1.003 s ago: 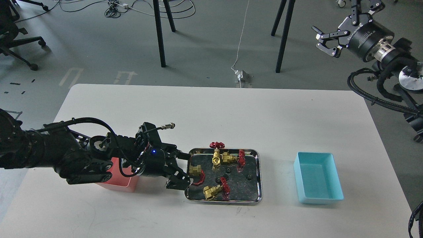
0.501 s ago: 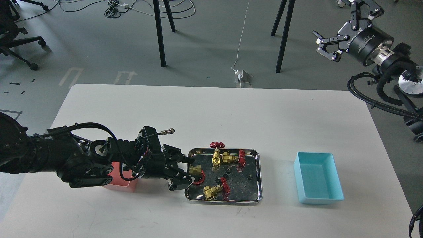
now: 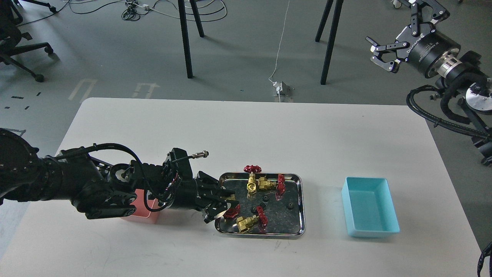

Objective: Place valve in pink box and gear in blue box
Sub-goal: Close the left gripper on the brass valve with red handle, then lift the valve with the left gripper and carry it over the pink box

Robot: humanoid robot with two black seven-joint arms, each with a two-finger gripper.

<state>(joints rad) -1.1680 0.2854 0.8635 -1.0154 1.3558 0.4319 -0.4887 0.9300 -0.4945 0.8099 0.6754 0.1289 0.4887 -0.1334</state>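
Four brass valves with red handwheels lie in a steel tray (image 3: 301, 215). My left gripper (image 3: 221, 206) reaches in over the tray's left rim, its fingers nearly closed at the leftmost valve (image 3: 231, 212), whose brass body is mostly hidden. The other valves are at the back (image 3: 251, 185), the back right (image 3: 269, 184) and the front (image 3: 246, 223). Four tiny black gears (image 3: 264, 199), (image 3: 254, 209), (image 3: 290, 205) lie among them. The pink box (image 3: 144, 216) is mostly hidden under my left arm. The blue box (image 3: 369, 209) stands empty to the right. My right gripper (image 3: 378, 52) is open, high at the upper right.
The white table (image 3: 246, 130) carries the tray at the front centre, between the two boxes. Beyond its far edge are black stand legs (image 3: 186, 42), cables and a power strip (image 3: 281, 89) on the floor. An office chair (image 3: 15, 46) is at the far left.
My left gripper has moved right over the tray rim, and its fingers are now at the leftmost valve, with a narrower gap. My right gripper has drifted slightly down and right.
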